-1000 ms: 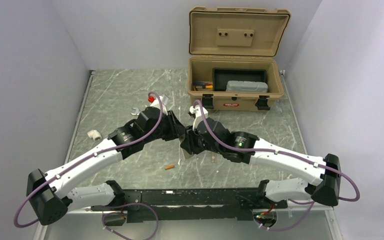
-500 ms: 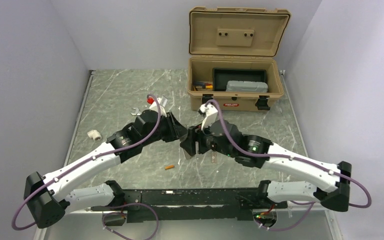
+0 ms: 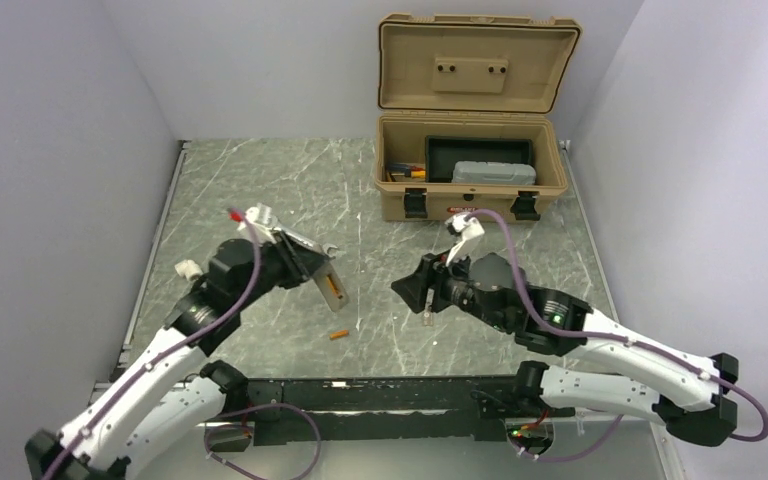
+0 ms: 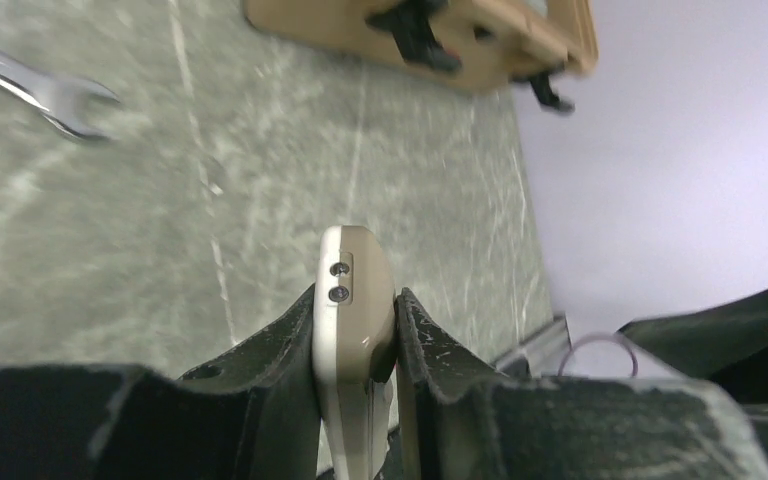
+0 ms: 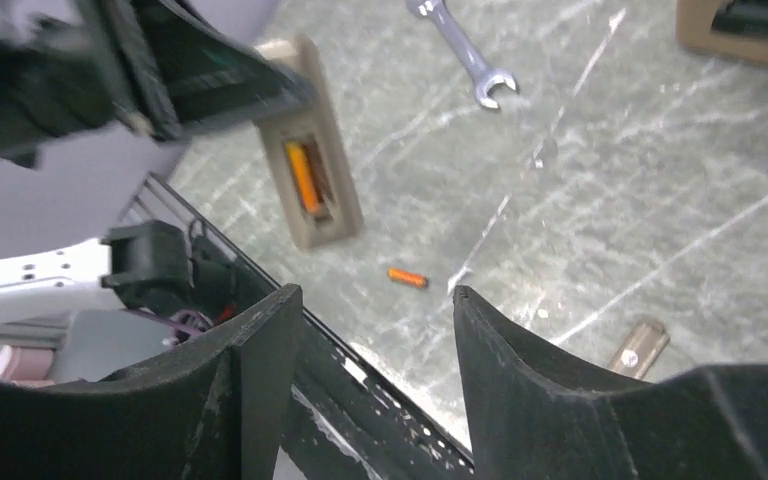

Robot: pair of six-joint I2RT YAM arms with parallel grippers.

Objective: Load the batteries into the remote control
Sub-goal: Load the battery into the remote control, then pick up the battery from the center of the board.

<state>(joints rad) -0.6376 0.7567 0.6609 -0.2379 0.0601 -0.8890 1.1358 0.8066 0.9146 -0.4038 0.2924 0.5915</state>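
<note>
Gripping the remote control (image 3: pixel 332 287) in my left tool (image 3: pixel 305 268), left of centre, one battery (image 5: pixel 303 177) in its bay; second battery (image 3: pixel 338 334) lies on the worktop (image 3: pixel 260 190) below; right tool (image 5: pixel 370 300) gapes empty.

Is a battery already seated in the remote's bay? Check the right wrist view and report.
Yes, one orange battery lies inside the open bay on the back of the remote control.
</note>
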